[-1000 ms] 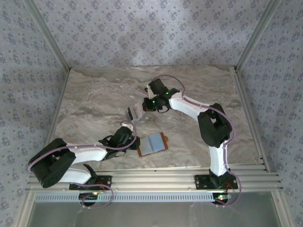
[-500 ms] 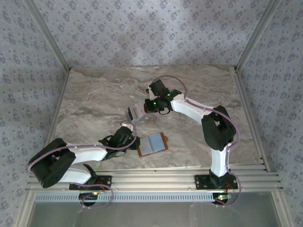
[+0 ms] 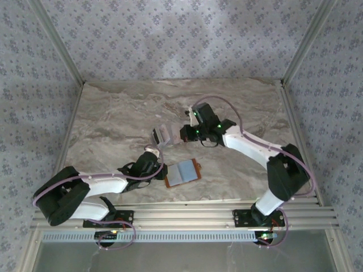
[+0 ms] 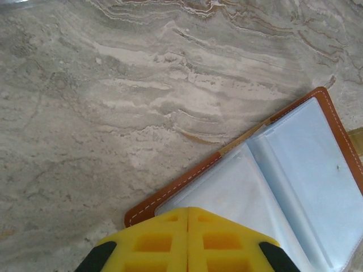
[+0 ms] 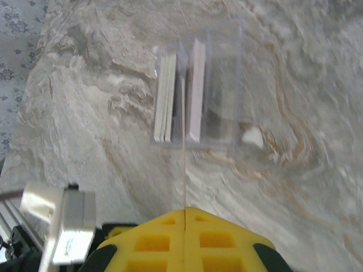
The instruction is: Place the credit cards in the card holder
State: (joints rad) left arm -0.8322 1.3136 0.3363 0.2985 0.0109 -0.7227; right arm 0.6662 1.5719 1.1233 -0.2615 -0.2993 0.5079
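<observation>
The card holder (image 3: 183,172) lies open on the marble top, brown leather edge (image 4: 187,178) round pale blue clear sleeves (image 4: 309,175). My left gripper (image 3: 161,168) is shut, its yellow tips (image 4: 188,211) over the holder's far-left corner, nothing visible between them. My right gripper (image 3: 180,137) is shut on one credit card (image 5: 184,164), seen edge-on as a thin line running from the tips (image 5: 185,211) toward a clear box (image 5: 224,96). More credit cards (image 5: 165,99) stand on edge in that box (image 3: 161,135), with one thicker white card (image 5: 197,90) beside them.
The marble top ends at patterned walls on the left, back and right. An aluminium rail (image 3: 187,215) runs along the near edge at the arm bases. A link of the left arm (image 5: 62,226) shows low and to the left in the right wrist view.
My right arm has swung to the right and drawn back from the clear box with the card in its jaws. The left arm and the card holder have stayed put.
</observation>
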